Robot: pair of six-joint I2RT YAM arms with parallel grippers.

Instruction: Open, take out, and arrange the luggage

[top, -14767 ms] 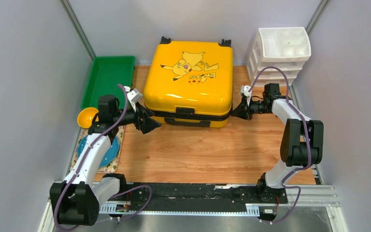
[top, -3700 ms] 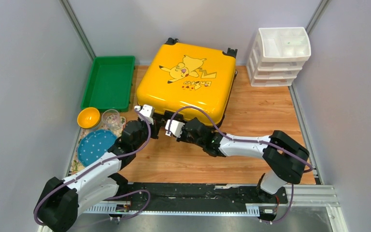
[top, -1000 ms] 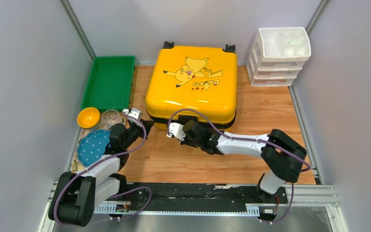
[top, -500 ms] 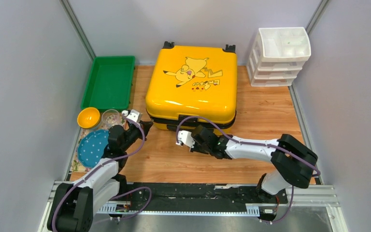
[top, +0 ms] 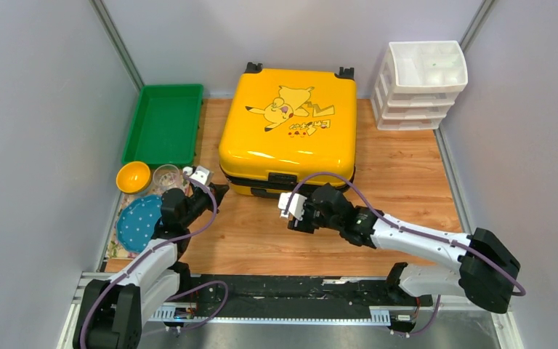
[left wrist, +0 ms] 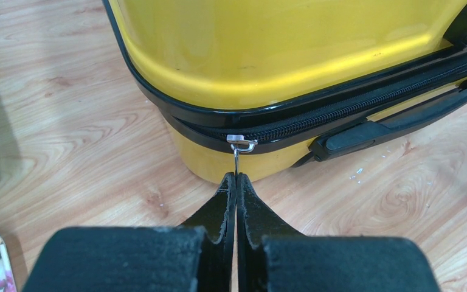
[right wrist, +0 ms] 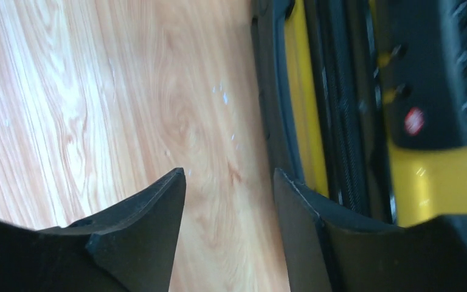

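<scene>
The luggage, a yellow hard-shell case with a Pikachu print, lies flat and zipped shut at the back of the wooden table. My left gripper is at its front-left corner. In the left wrist view that gripper is shut on the thin metal zipper pull hanging from the black zipper line, beside the black side handle. My right gripper hovers just in front of the case's front edge. Its jaws stand open over bare wood, the luggage close on one side.
A green tray sits at the back left and a white drawer unit at the back right. An orange bowl, a clear cup and a blue plate lie by the left arm.
My right gripper has opened and moved to the left, to just before the case's front. The left gripper has closed on the zipper pull and its arm has moved down.
</scene>
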